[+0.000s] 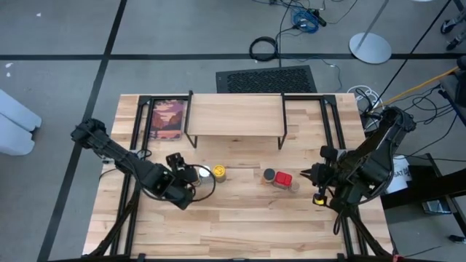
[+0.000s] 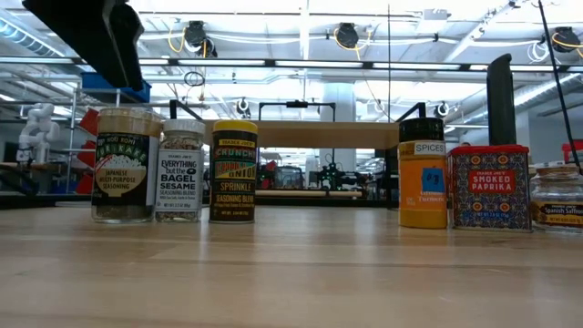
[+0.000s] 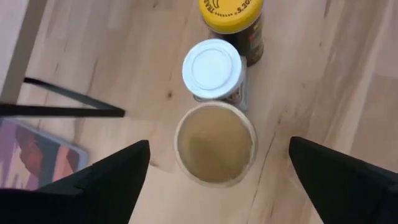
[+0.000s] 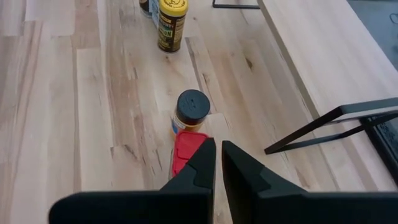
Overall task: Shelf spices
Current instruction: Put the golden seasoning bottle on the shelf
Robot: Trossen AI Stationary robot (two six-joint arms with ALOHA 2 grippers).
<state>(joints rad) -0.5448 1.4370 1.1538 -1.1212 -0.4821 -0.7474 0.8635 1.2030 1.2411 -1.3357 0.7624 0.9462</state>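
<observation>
Left gripper [image 3: 214, 171] hung directly over tan-lidded jar [image 3: 215, 144], jaws spread wide, holding nothing. Jar upright on table [image 1: 240, 218], at 7 o'clock from shelf [image 1: 234, 116]; white-lidded jar [image 3: 212, 68] touching it. Left arm nearer; right gripper [image 4: 218, 163] closed, empty.

Six spice jars [image 2: 234, 171], one shelf [image 1: 234, 115].
</observation>
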